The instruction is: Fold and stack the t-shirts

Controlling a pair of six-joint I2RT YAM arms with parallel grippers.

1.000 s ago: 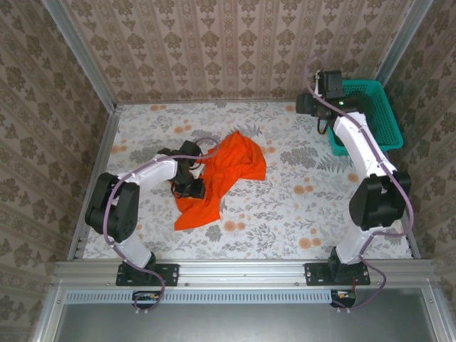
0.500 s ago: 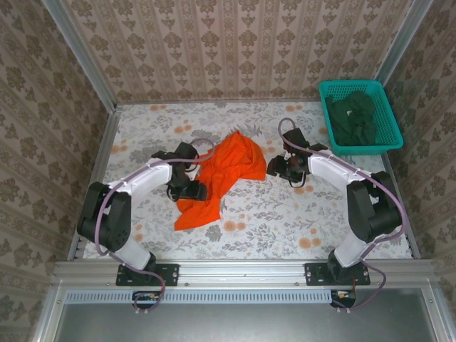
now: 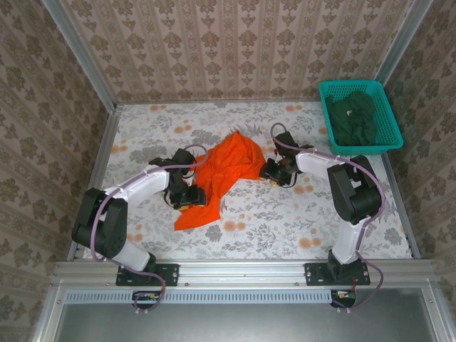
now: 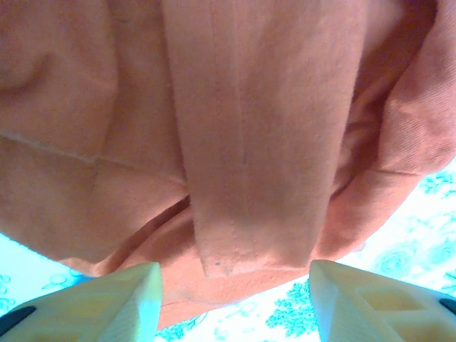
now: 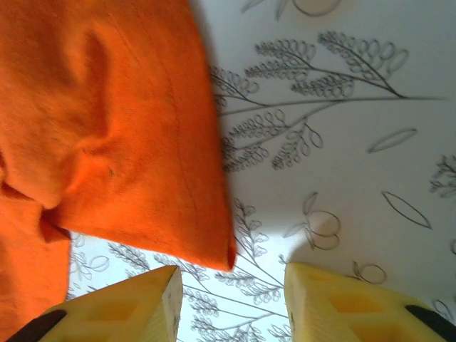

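Noting on table (image 3: 285,214) orange t-shirt (image 3: 231,167) bunched mid-surface, unfolded; dark green t-shirts (image 3: 355,117) heaped in teal basket (image 3: 391,142), far right corner. Finding left hand (image 3: 187,198) open over a fold on the orange shirt's left side, right hand (image 3: 272,173) open at its right corner, likely placed to spread it flat.

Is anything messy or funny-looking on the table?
Yes. The orange t-shirt lies crumpled in a heap on the table, not flat or folded. The dark green shirts are bunched inside the teal basket at the far right corner.
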